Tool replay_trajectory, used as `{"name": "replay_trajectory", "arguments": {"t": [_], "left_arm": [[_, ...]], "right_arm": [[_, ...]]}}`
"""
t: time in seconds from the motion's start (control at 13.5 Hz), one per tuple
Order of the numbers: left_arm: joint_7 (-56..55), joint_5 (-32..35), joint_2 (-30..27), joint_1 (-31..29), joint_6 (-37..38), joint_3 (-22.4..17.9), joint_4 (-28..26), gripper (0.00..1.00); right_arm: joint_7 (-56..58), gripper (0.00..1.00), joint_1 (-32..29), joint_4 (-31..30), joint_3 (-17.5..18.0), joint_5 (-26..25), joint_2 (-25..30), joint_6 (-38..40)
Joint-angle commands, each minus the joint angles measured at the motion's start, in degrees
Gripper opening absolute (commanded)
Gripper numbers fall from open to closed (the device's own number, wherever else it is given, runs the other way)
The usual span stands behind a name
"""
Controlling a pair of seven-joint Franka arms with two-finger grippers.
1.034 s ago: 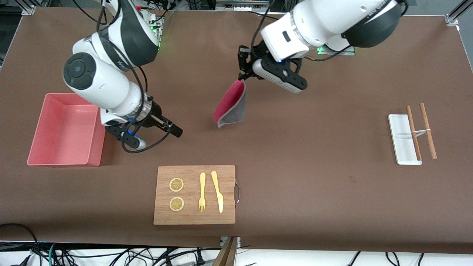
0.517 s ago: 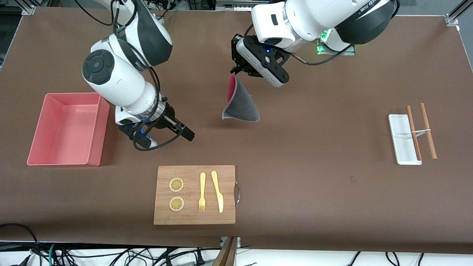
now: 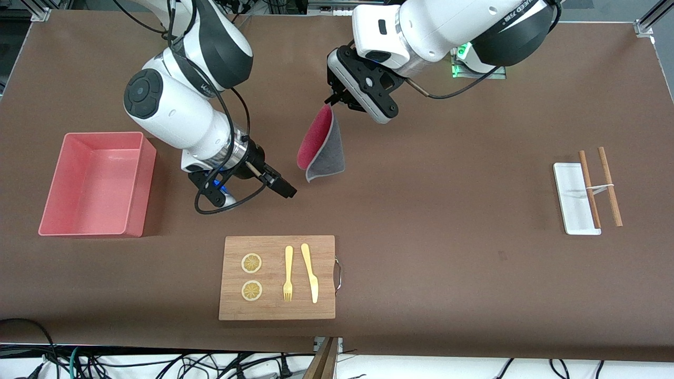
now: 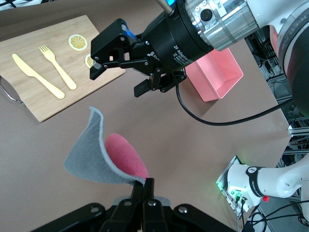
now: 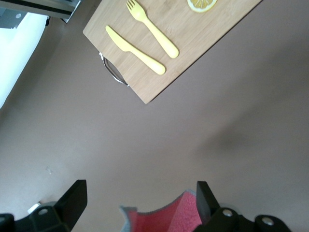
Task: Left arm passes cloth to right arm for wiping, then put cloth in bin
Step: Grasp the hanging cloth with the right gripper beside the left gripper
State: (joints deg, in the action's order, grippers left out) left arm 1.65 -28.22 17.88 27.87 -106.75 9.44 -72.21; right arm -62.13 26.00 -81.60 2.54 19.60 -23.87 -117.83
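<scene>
A soft cloth, magenta on one face and dark grey on the other, hangs curled in the air over the bare brown table. The left gripper pinches its top corner with fingers clamped tight. The right gripper is just beside the cloth's hanging lower edge, its fingers spread wide and holding nothing; in the right wrist view the cloth's pink edge shows between them.

By the look of it, the handover is about to happen but is not done: the right arm has no grip yet. Wiping and dropping the cloth in the bin are both left.

The bin, a pale pink plastic box with low straight walls, sits empty toward the right arm's end of the table. Nearer the front camera lies a wooden board with a yellow fork, a yellow knife and two lemon slices.
</scene>
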Motion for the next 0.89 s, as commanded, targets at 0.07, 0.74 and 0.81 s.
{"name": "replay_trajectory", "arguments": {"t": [0.07, 0.74, 0.81], "left_arm": [[1.9, -1.2, 0.1, 0.0, 2.6, -0.5, 0.7, 0.00], [3.3, -1.3, 0.1, -0.4, 2.9, -0.5, 0.6, 0.00], [3.3, -1.3, 0.1, -0.4, 2.9, -0.5, 0.6, 0.00]], "right_arm": [[-3.8, 1.00, 2.3, 1.3, -0.3, 1.1, -1.1, -2.4], [-10.8, 1.00, 7.7, 1.3, -0.2, 1.8, -3.9, -7.2], [-10.7, 0.98, 7.8, 1.3, -0.3, 3.1, -3.9, -7.2]]}}
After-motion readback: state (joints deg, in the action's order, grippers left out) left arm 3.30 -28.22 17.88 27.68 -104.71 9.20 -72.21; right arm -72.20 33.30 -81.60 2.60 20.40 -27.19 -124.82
